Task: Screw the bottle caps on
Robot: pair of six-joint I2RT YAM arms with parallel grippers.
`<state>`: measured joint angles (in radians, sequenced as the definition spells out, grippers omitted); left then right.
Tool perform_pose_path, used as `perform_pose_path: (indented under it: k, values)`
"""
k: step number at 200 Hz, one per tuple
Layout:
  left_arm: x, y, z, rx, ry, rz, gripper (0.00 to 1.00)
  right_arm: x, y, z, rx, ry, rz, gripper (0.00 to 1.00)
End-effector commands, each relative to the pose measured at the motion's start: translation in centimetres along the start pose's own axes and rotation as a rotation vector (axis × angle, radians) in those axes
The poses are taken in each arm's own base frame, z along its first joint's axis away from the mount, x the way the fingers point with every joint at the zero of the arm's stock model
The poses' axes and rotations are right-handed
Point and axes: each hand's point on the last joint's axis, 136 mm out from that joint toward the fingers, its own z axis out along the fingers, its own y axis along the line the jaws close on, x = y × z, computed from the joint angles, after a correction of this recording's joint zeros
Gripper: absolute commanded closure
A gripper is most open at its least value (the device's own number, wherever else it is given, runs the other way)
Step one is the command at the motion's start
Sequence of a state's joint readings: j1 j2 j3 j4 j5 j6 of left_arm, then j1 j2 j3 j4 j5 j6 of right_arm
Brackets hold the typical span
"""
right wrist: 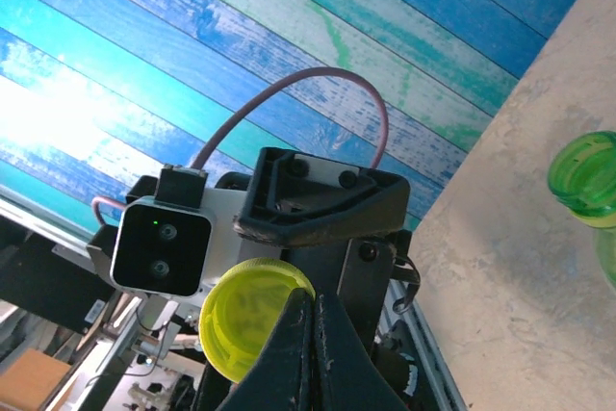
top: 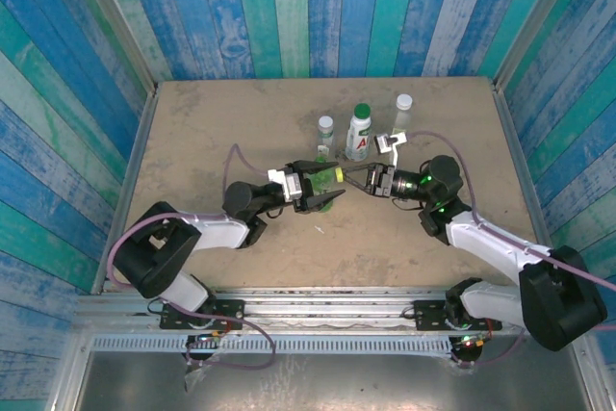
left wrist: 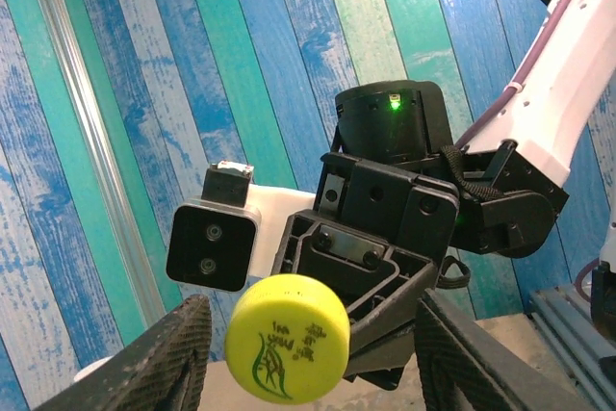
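while right gripper (right wrist: 309,307) is pinching yellow-green cap (left wrist: 287,337) w/ shut fingers, left gripper (top: 332,184) is straddling it half-open, not touching; handover step, nxt needing left to clamp.

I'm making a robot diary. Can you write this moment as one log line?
right gripper: shut, pinching yellow cap | left gripper: open around it

The top view looks down on the table (top: 192,141). The 2 wrist cameras (left wrist: 212,243) face each other closely, sharing the yellow-green cap (left wrist: 287,336).

Four bottles (top: 359,141), four caps (left wrist: 287,336), two arms (top: 217,230).
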<state>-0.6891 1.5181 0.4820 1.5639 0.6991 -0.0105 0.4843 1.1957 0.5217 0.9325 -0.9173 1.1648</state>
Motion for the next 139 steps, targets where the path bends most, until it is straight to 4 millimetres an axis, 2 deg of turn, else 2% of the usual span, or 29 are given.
perform_pose_path:
  k: [1, 66, 139]
  values:
    - [-0.3, -0.2, 0.3, 0.023, -0.023, 0.035, 0.44, 0.1, 1.4, 0.1, -0.049, 0.013, -0.035, 1.00]
    - [-0.1, -0.1, 0.5, 0.024, -0.010, 0.029, 0.58, 0.3, 1.0, 0.1, -0.040, 0.019, -0.024, 1.00]
    - [0.2, -0.1, 0.7, 0.033, 0.015, 0.019, 0.65, 0.8, 0.4, 0.0, -0.013, 0.033, -0.029, 0.99]
